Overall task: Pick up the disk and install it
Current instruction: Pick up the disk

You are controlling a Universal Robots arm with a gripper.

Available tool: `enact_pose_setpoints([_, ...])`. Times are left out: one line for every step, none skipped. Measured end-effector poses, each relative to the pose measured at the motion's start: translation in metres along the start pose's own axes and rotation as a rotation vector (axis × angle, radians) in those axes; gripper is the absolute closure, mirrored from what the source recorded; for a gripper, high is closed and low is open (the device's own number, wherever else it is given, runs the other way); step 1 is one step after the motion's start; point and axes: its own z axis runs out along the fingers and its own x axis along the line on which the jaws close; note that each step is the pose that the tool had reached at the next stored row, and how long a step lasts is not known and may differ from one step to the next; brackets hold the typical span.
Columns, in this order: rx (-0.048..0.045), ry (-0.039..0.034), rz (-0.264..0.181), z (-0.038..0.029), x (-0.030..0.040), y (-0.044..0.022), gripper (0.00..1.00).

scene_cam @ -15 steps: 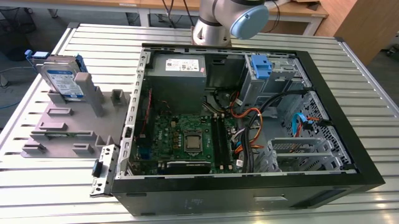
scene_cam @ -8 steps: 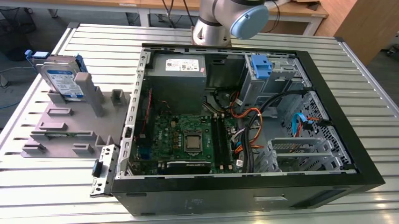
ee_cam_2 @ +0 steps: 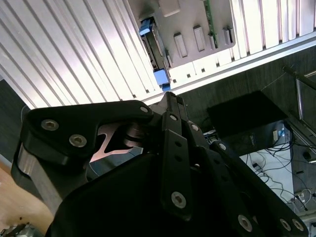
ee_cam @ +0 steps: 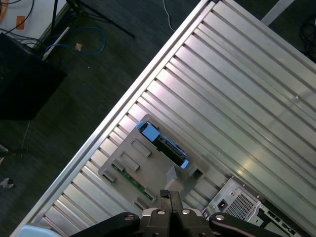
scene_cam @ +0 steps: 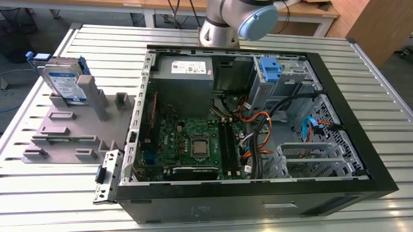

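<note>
Finds the disk (scene_cam: 65, 79) standing on edge in a slot of the grey holder (scene_cam: 65, 133), at the exterior view's left on the slatted metal table (scene_cam: 51, 193). Shows it silver with a white-and-blue label and a blue carrier around it. Picks out, in the first wrist view, a narrow green board (ee_cam: 129, 180) lying in another slot of the same holder.

Sets the open computer case (scene_cam: 258, 193) just beside the holder, toward the exterior view's right. Holds inside it a green motherboard (scene_cam: 193, 140) on the floor, a grey power supply box (scene_cam: 184, 70) against the far wall, a blue bracket (scene_cam: 270, 67) in a bay next to that box, orange and black cables (scene_cam: 258, 123) looping through the middle, and a perforated metal cage (scene_cam: 310, 154) in the near corner.

Shows the gripper (ee_cam: 170, 193) in the first wrist view with fingertips pressed together, pinching nothing, well apart from the disk. Places the robot arm (scene_cam: 235, 21) at the case's far edge.
</note>
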Motion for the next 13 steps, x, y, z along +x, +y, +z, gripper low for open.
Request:
enact_pose_setpoints([0.0001,-0.0002,0.0,0.0004,0.0,0.0,0.89])
enact_pose_setpoints([0.0001,-0.0001,-0.002,0.0009,0.0,0.0,0.89])
enact_pose_setpoints([0.0001,0.0001,-0.004,0.0013,0.0,0.0,0.89])
enact_pose_setpoints([0.0002,0.0001,-0.006,0.0019,-0.0001,-0.0001,0.89])
enact_pose_setpoints([0.0002,0.0002,-0.008,0.0024,-0.0001,-0.0001,0.89])
enact_pose_setpoints([0.0003,0.0002,-0.011,0.0029,-0.0001,-0.0001,0.89])
enact_pose_setpoints([0.0004,0.0003,-0.012,0.0029,-0.0001,-0.0001,0.89])
enact_pose_setpoints([0.0004,0.0004,-0.012,0.0029,-0.0001,-0.0001,0.89])
enact_pose_setpoints([0.0004,0.0004,-0.013,0.003,-0.0001,-0.0001,0.89])
enact_pose_setpoints([0.0004,0.0004,-0.013,0.003,-0.0001,-0.0001,0.89])
enact_pose_setpoints([0.0004,0.0004,-0.013,0.003,-0.0001,-0.0001,0.89])
enact_pose_setpoints([0.0004,0.0004,-0.013,0.003,-0.0001,-0.0001,0.89])
enact_pose_setpoints([0.0004,0.0004,-0.013,0.003,-0.0001,-0.0001,0.89])
